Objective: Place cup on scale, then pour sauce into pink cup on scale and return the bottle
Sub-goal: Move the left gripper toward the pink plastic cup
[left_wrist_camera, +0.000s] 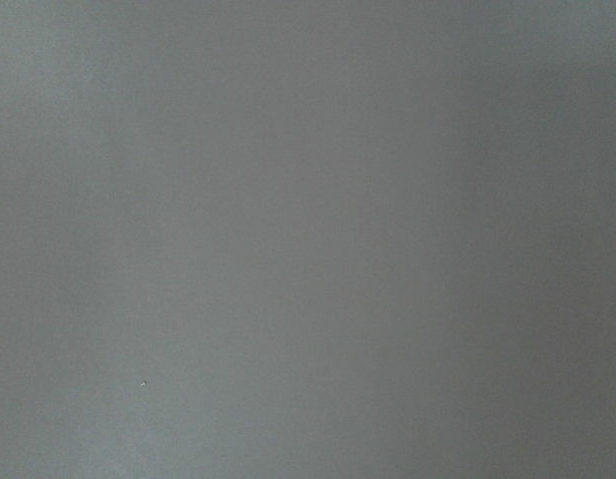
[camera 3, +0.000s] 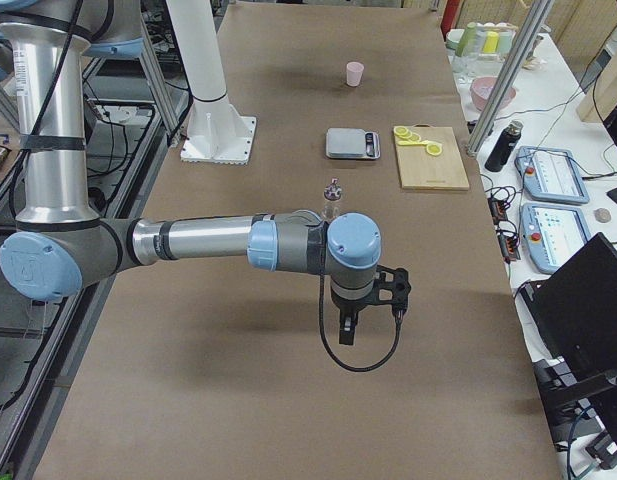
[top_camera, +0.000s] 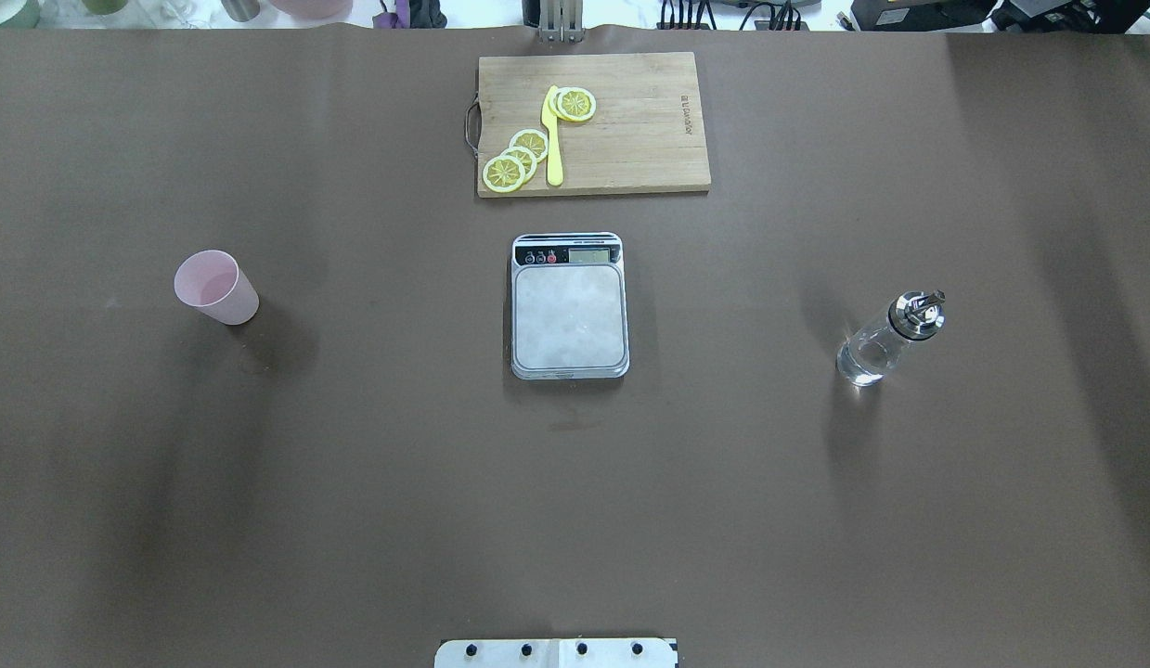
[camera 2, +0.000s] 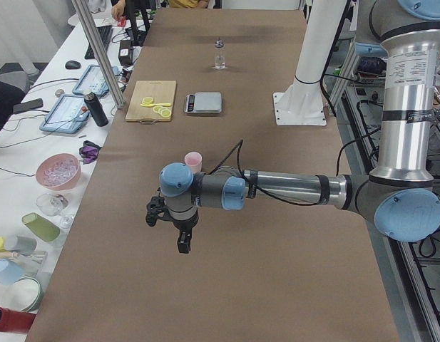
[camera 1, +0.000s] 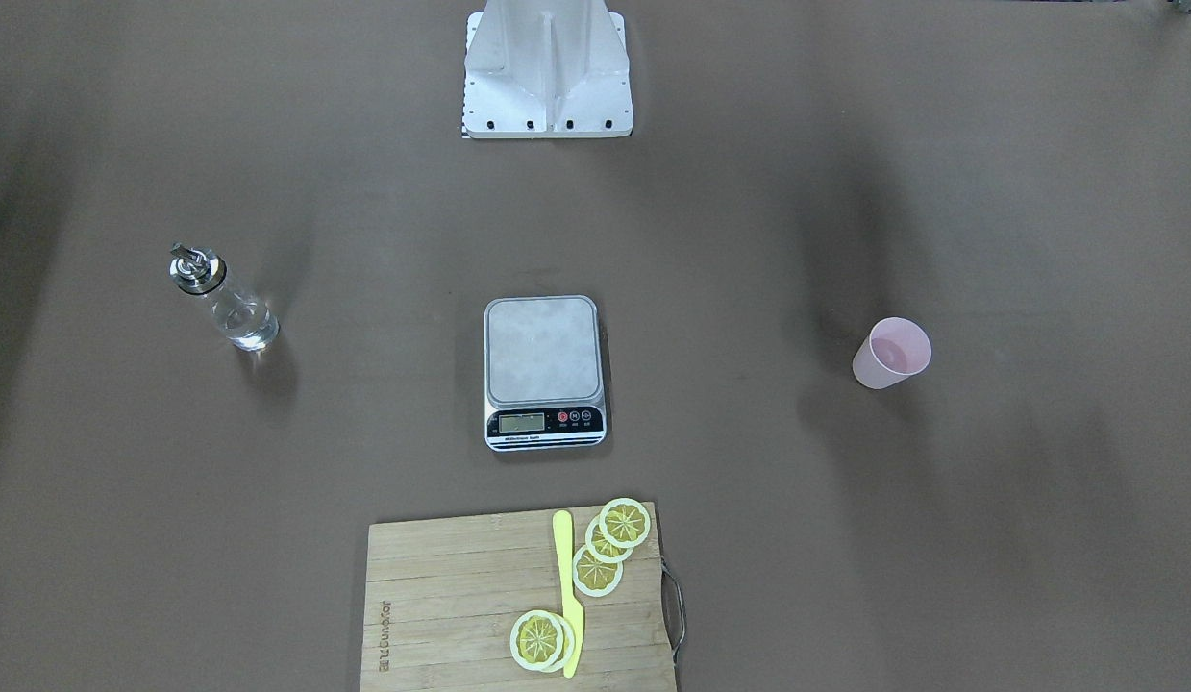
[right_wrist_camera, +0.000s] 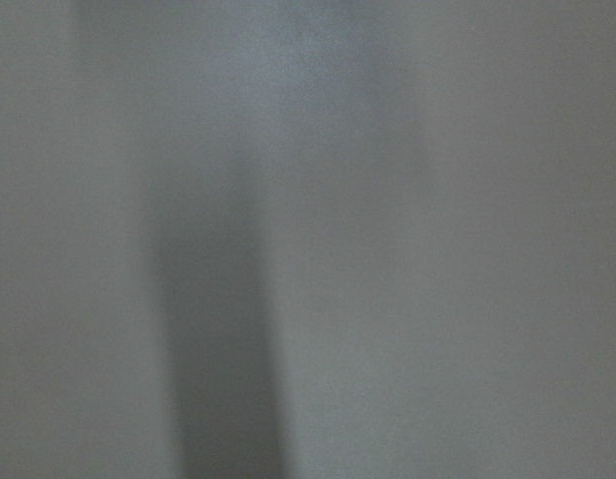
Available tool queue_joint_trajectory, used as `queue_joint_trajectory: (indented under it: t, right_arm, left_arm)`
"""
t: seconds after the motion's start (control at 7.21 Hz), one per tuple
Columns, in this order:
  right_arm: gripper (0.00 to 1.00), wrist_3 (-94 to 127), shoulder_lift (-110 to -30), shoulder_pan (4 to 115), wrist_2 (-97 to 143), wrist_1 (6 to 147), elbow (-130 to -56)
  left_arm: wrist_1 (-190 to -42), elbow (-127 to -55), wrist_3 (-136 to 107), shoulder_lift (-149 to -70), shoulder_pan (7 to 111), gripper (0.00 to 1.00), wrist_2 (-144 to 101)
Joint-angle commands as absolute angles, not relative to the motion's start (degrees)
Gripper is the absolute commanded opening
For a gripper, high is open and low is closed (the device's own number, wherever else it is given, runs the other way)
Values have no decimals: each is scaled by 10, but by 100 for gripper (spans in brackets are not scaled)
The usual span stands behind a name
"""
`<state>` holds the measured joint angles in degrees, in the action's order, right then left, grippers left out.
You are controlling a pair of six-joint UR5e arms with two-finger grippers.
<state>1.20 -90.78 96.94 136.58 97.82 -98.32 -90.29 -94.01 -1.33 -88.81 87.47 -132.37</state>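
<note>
The pale pink cup [top_camera: 215, 287] stands upright on the brown table, on my left side, well away from the scale [top_camera: 569, 306], whose silver platform in the middle is bare. The clear glass bottle [top_camera: 890, 339] with its metal spout stands on my right side; the sauce inside is barely visible. My left gripper [camera 2: 184, 244] hangs above the table on the near side of the cup [camera 2: 193, 160]. My right gripper [camera 3: 345, 330] hangs on the near side of the bottle [camera 3: 332, 195]. Both show only in the side views, so I cannot tell whether they are open or shut. Both wrist views show only blurred table.
A wooden cutting board [top_camera: 639, 130] with lemon slices [top_camera: 517, 160] and a yellow knife [top_camera: 553, 139] lies beyond the scale. The robot's white base [camera 1: 547, 72] stands at the near edge. Side benches hold bowls, cups and tablets.
</note>
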Motion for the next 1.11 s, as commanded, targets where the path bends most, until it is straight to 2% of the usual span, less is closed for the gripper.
queue_joint_trajectory:
  t: [0.0,0.55,0.97]
  right_arm:
    - [100,11,-909,969,1365,978,-983]
    - [100,12,-904,969,1365,978,-982]
    - [100,12,-904,969,1365,977,-982]
  left_arm:
    - [-896,-943,-14,-892,876,98,-1325]
    - [-882,-946,-119,-953,869,99,-1341]
    - [-882,-977,-262,-988,800,99,-1342]
